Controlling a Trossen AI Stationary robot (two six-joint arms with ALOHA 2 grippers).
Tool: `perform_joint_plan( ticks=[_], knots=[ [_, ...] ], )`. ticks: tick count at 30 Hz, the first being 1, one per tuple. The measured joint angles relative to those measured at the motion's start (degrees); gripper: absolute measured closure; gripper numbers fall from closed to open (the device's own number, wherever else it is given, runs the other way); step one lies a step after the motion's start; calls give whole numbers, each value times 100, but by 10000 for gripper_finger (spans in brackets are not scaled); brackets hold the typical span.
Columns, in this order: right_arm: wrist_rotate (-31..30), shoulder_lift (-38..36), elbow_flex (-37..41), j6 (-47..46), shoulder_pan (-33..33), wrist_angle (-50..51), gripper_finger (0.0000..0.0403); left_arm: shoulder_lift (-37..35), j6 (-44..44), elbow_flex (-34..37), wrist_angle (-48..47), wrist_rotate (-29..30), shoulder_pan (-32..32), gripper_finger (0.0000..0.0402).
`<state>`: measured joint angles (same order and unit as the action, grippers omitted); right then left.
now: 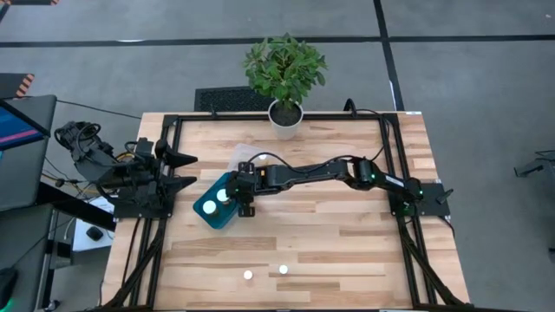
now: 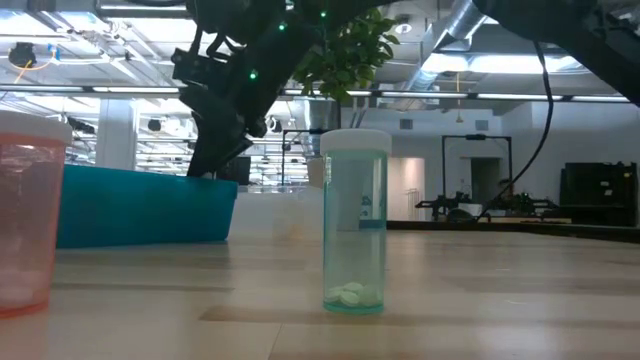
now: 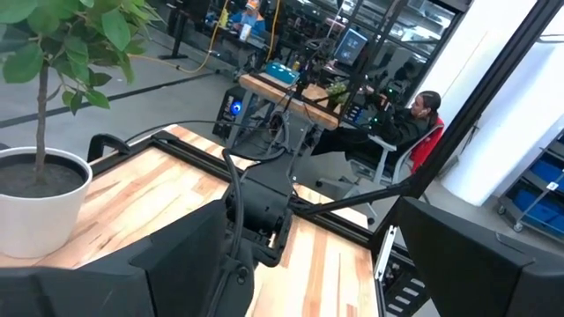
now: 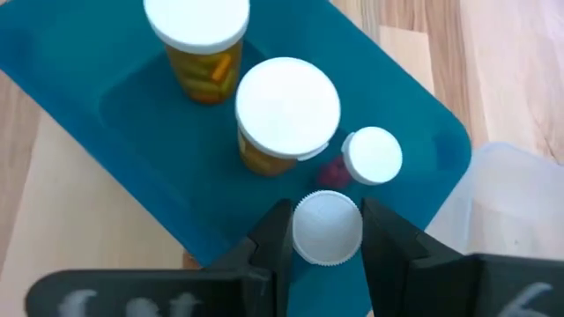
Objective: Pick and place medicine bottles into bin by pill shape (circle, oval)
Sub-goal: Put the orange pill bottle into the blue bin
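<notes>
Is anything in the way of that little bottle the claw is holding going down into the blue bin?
Partly. The right gripper holds a white-capped bottle over the teal bin, near its edge. Three bottles already stand inside: two wide ones and a small one close by. The spot directly beneath is hidden.

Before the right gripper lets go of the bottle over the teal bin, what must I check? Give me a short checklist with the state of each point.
1. Right gripper holds a white-capped bottle between its fingers: ok.
2. Gripper is above the teal bin: ok.
3. Free floor below the bottle, beside the three bottles inside: cannot tell.
4. Pill shape matches this bin: cannot tell.
5. Left gripper waits at the table's left edge: ok.
6. Two bottles remain on the table: ok.
</notes>
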<state>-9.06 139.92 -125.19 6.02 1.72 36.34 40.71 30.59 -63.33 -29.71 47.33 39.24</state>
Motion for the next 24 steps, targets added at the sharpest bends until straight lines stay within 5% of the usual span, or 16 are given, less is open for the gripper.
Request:
perform_joint_plan(
  ticks=[24],
  knots=[
    [140,0,0,2,-81,83,290,0,-15,0,2,0,-2,74]
  ],
)
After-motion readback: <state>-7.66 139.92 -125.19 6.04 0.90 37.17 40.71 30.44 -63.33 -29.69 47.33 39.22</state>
